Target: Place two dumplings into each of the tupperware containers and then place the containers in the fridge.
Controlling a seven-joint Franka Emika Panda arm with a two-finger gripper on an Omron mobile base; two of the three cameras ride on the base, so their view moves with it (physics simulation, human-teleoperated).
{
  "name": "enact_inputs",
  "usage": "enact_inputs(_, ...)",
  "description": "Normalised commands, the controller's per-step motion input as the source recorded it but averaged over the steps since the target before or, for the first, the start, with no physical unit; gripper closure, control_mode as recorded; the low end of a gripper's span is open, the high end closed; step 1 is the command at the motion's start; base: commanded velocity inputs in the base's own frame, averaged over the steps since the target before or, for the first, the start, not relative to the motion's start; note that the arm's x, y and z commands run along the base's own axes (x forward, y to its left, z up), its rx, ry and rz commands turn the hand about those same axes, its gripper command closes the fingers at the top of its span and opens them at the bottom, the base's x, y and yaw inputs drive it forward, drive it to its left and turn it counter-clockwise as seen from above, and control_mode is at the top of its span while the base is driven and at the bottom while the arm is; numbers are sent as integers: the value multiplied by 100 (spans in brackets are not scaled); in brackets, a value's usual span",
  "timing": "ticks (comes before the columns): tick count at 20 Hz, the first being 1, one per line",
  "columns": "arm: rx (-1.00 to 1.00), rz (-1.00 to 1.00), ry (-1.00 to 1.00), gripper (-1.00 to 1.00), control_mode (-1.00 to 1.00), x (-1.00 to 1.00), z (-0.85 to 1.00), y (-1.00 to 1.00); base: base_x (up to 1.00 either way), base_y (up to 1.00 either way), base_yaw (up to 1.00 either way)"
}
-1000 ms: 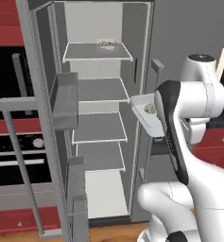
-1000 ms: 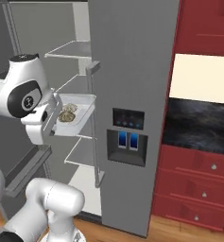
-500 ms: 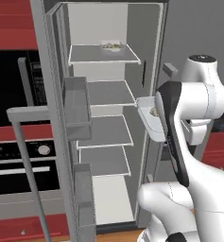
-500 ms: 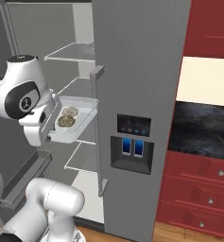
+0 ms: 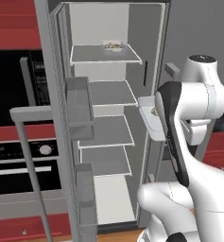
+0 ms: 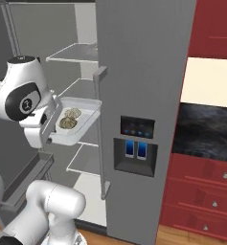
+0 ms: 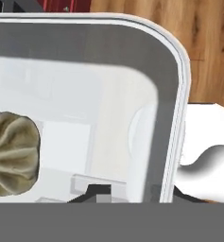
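Note:
The fridge (image 5: 101,26) stands open in front of me, its shelves bare apart from the top one. On that top shelf rests a tupperware container (image 5: 112,46) with dumplings in it. My gripper (image 6: 50,138) is shut on the near rim of a second tupperware container (image 6: 88,119), held level in front of the middle shelves, right of the opening. Two dumplings (image 6: 69,118) lie side by side in it. In the hand view one dumpling (image 7: 12,153) lies at the left inside the tray's white wall (image 7: 177,94). In the left base view my forearm covers most of this tray (image 5: 147,113).
The fridge's open door (image 5: 78,111) with its bins and a long bar handle (image 5: 32,165) juts out at the left. A black oven (image 5: 12,90) sits behind it. The closed fridge door with a dispenser (image 6: 136,149) is to my right, red drawers (image 6: 201,191) beyond.
Both base views have shifted, so the base has driven. The open fridge now sits further right and nearer in the left base view. The tray with two dumplings stays in my grip.

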Motion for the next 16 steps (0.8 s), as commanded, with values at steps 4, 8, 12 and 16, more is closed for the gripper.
enact_inputs(4,0,0,0,100,100,0,0,0,-38,26,16)
enact_inputs(8,0,0,0,100,100,0,0,0,-32,9,20)
enact_inputs(12,0,0,0,100,100,0,0,0,28,8,4)
enact_inputs(16,0,0,0,100,100,0,0,0,27,26,11)
